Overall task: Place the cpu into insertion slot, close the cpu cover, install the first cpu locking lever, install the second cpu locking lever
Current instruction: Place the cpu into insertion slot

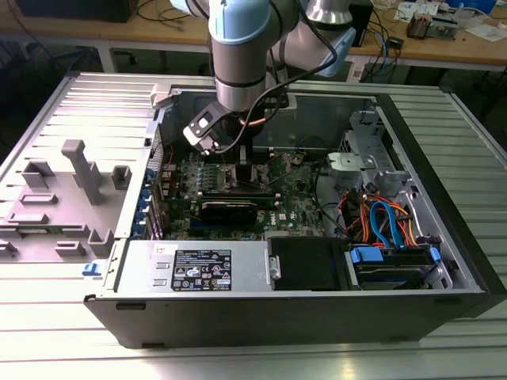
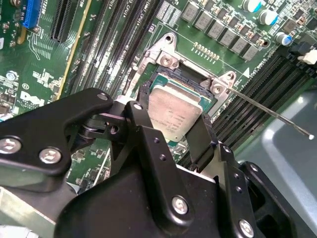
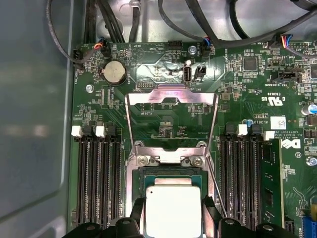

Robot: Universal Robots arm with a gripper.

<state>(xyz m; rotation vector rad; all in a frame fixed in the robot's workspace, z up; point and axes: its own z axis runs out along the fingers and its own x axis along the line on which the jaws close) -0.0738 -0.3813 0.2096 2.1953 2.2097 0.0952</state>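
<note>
Your pincer [image 3: 172, 206] clenches the cpu [image 3: 173, 218] by two opposite edges, low in the insertion slot [image 3: 168, 154], with memory slots [image 3: 96, 178] close on both sides. The cpu cover [image 3: 171, 94] stands hinged open just beyond. The arm [image 1: 242, 47] reaches straight down into the computer case [image 1: 277, 321].

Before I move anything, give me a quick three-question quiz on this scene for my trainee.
1. True or false: the cover plate lies shut over the chip.
2. The pincer is nearest to: A the chip, B the coin battery, C the blue cables.
3. Do memory slots stand on one side of the chip or both?
Key: 1 false, it stands open; 2 A; 3 both.
</note>
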